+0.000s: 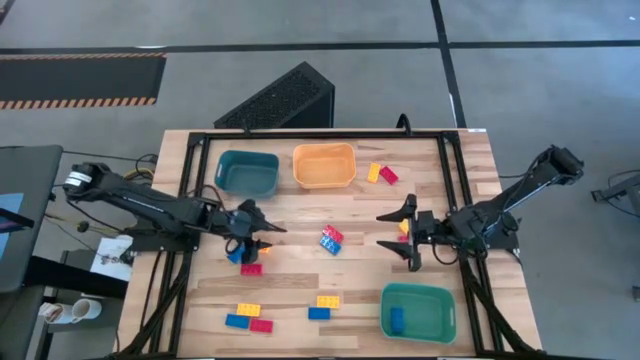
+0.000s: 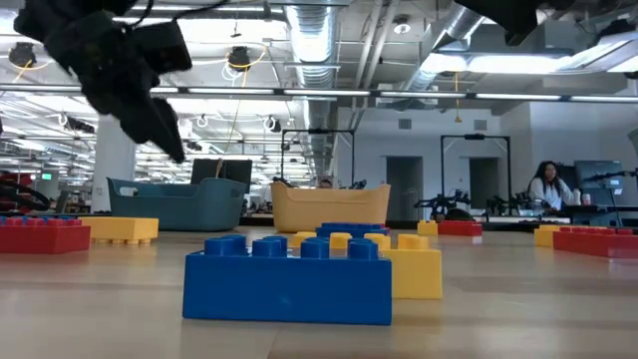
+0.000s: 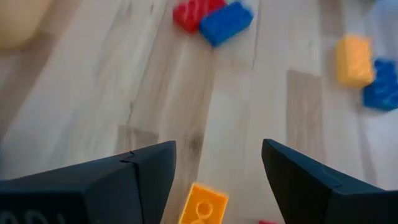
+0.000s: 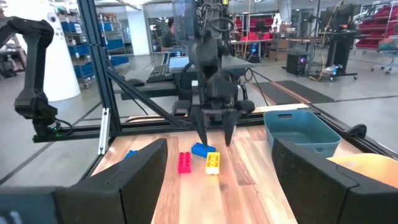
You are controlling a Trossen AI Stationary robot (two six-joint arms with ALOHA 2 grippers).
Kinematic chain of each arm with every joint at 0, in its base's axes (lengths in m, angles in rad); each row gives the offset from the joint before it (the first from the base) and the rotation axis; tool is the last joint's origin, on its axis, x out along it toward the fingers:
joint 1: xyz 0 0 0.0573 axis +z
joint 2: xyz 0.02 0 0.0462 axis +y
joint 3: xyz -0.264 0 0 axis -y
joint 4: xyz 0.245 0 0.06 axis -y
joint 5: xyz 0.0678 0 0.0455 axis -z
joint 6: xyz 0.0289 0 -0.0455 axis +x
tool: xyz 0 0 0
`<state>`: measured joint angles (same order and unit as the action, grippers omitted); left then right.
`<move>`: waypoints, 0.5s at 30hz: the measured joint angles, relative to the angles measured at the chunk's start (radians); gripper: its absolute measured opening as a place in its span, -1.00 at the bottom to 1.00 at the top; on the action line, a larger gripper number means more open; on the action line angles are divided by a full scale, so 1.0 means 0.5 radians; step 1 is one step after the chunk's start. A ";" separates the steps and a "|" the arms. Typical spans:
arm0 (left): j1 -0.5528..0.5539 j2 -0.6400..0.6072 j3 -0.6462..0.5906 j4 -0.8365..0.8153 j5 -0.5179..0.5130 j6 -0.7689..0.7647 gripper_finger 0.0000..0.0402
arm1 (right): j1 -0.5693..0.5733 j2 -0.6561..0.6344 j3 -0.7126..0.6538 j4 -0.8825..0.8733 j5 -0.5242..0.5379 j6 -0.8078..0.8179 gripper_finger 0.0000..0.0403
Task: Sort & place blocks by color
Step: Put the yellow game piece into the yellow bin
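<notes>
The left end effector (image 1: 250,240) hangs with its fingers spread, released, directly over a yellow block (image 3: 202,204), with a blue block (image 4: 200,149) and a red block (image 1: 251,268) just beside it. The right end effector (image 1: 403,238) waits, also spread and empty. Beside it, one blue brick (image 1: 396,320) lies in the green bin (image 1: 418,294); judging by the loose blocks scattered across the desk (image 1: 300,210), most sorting remains.

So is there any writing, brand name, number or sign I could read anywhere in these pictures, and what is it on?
No text can be read in any view.
Small studded plastic toy bricks: no lettering can be made out.
Green glowing sign far back in the room: too small to read.
White band on the left arm: too small to tell if it bears text.
</notes>
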<state>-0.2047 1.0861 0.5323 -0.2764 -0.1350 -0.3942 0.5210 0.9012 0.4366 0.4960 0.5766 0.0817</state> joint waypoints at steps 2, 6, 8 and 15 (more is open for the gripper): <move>0.000 0.079 0.000 0.004 0.037 -0.023 0.11 | 0.013 0.000 0.000 0.005 0.000 0.000 0.55; 0.000 0.234 0.000 0.001 0.115 -0.025 0.11 | 0.043 0.000 0.000 0.006 -0.001 -0.001 0.55; 0.000 0.304 -0.001 -0.023 0.151 -0.028 0.11 | 0.047 0.000 0.000 0.007 -0.001 -0.001 0.55; 0.000 0.504 -0.002 -0.092 0.180 -0.027 0.11 | 0.044 0.000 0.000 0.009 -0.001 -0.002 0.55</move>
<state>-0.2047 1.3383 0.5316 -0.3222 -0.0451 -0.4076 0.5430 0.9012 0.4366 0.5007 0.5763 0.0808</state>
